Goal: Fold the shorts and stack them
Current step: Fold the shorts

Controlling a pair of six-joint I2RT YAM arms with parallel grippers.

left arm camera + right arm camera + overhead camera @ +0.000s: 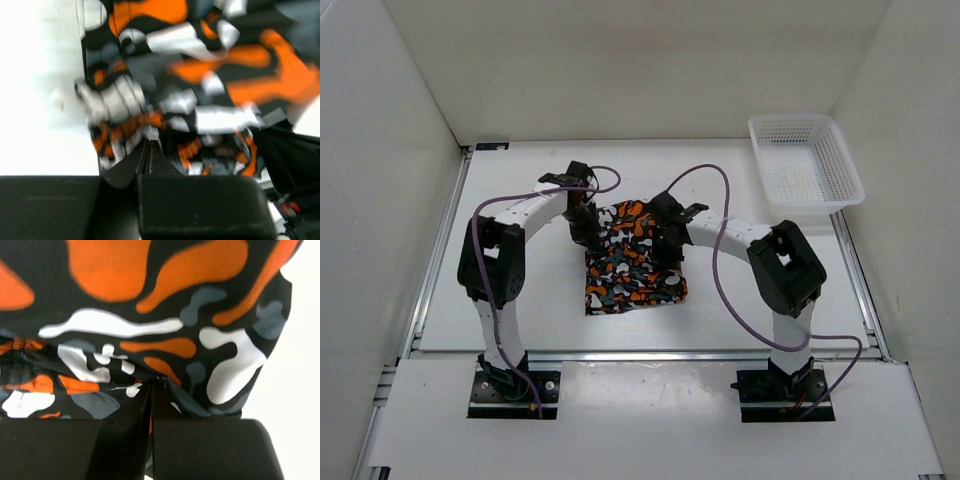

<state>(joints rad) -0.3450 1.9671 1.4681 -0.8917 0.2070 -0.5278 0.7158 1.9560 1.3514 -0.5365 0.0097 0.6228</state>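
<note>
My two pincers gripped the camouflage shorts (pixel 632 262), which lay rumpled on the white table (pixel 545 300), well apart from the white mesh basket (pixel 760 165), to its left and nearer my bases than it was. My left pincer (pixel 149 146) was pressed together on a pinch of cloth at the shorts' edge farther from the basket. My right pincer (pixel 152 386) was likewise clamped on a fold at the edge nearer the basket, its fingers meeting with fabric caught between them.

White mesh basket (pixel 806 172) at table (pixel 520 300) far-right corner (open side up).
</note>
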